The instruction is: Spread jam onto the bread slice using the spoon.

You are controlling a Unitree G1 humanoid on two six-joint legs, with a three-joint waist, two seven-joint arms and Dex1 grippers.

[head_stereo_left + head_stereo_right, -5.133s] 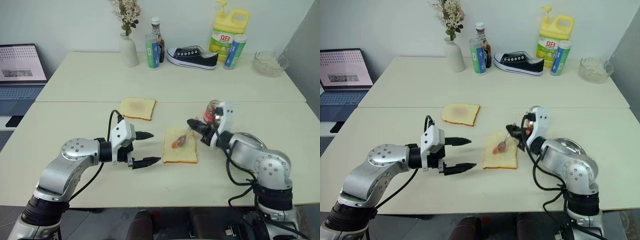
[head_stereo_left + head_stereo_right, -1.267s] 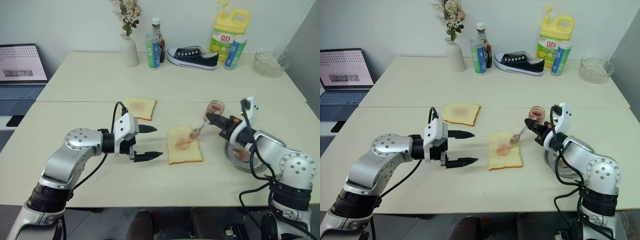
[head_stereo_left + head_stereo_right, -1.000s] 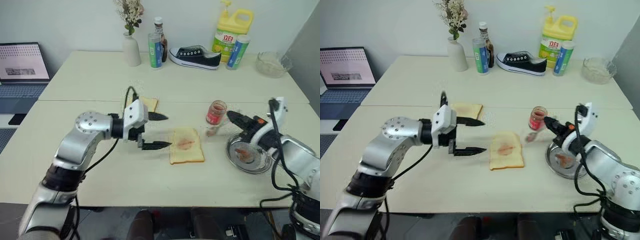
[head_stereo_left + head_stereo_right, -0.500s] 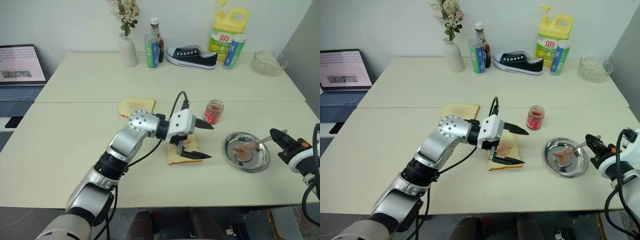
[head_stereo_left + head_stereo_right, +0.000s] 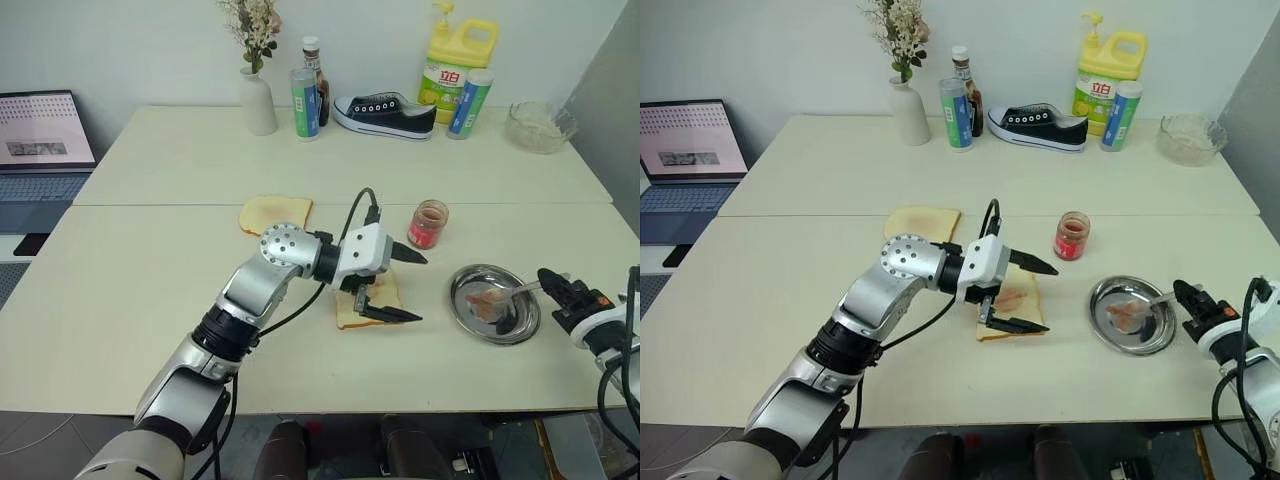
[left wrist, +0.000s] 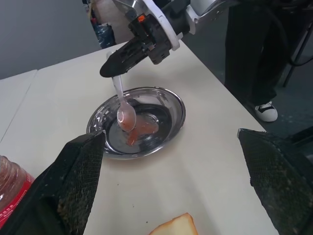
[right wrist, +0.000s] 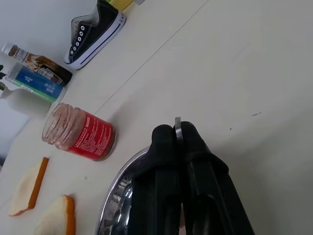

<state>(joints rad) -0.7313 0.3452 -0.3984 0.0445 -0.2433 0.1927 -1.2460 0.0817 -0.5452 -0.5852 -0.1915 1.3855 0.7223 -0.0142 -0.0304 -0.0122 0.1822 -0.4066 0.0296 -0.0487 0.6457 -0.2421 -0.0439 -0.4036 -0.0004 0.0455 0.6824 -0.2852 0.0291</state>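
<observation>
1. My right tool (image 5: 548,278) is clamped on the small silvery metal spoon (image 6: 122,105), its bowl in the round shiny steel dish (image 5: 460,300) near the worktop's right edge.
2. My left tool (image 5: 405,287), fingers apart, hovers over the pale yellow jam-smeared bread slice (image 5: 1025,290) mid-worktop.

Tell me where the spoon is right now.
The spoon is on the robot's right, held in the right tool, its bowl in the steel dish.

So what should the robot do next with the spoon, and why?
Probably open the right gripper and leave the spoon in the steel dish: its bowl already rests there, and the bread slice already has jam.
</observation>
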